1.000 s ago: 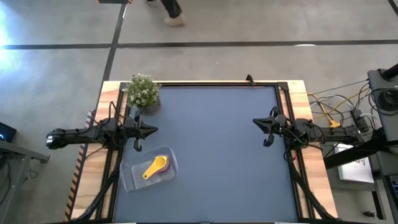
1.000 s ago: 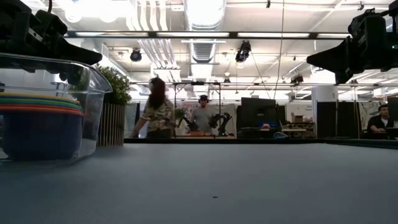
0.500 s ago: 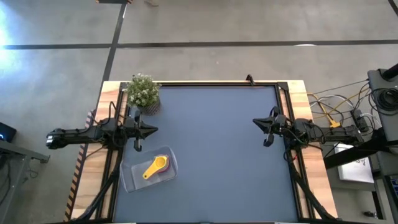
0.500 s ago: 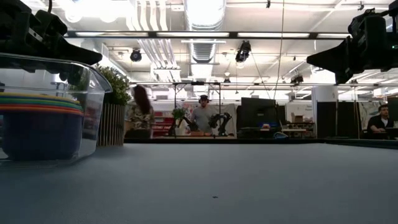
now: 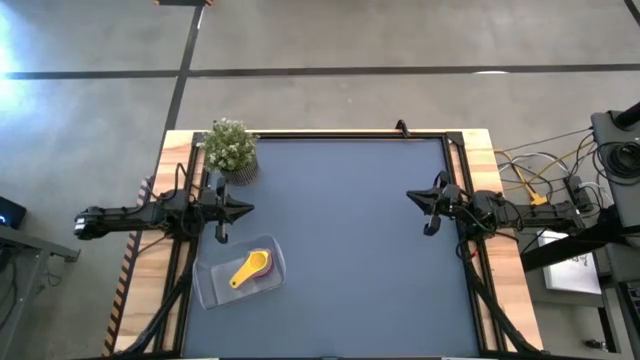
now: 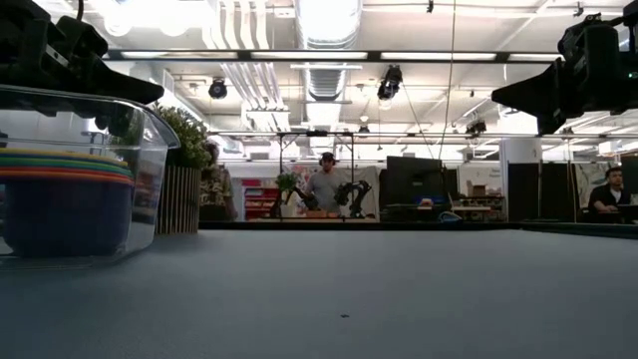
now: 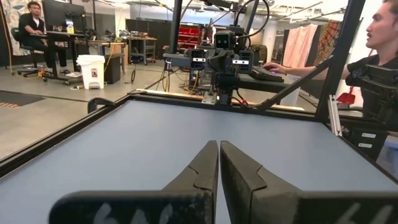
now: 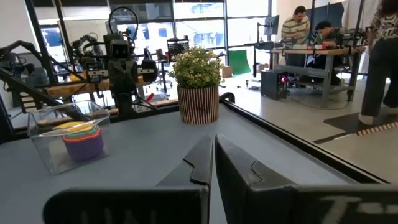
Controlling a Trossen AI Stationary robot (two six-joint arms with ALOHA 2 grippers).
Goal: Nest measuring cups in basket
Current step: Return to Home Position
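Note:
The clear plastic basket (image 5: 241,271) sits on the table near its left near corner. Inside it the measuring cups (image 5: 251,268) stand nested in one stack, the yellow one on top; the low view shows their coloured rims (image 6: 62,165) layered above a blue cup. The right wrist view shows the basket (image 8: 57,142) with the stack (image 8: 83,138). My left gripper (image 5: 249,209) hovers shut at the table's left side, beyond the basket. My right gripper (image 5: 410,196) hovers shut at the table's right side. Neither touches anything.
A small potted plant (image 5: 231,150) stands at the table's far left corner, just beyond the left arm. Black rails (image 5: 330,135) frame the blue table top. The middle of the table (image 5: 340,240) is bare. People are in the room beyond.
Both arms and the cups have kept still. In the room behind the table a person has walked toward the left and passed behind the plant as the low view shows it.

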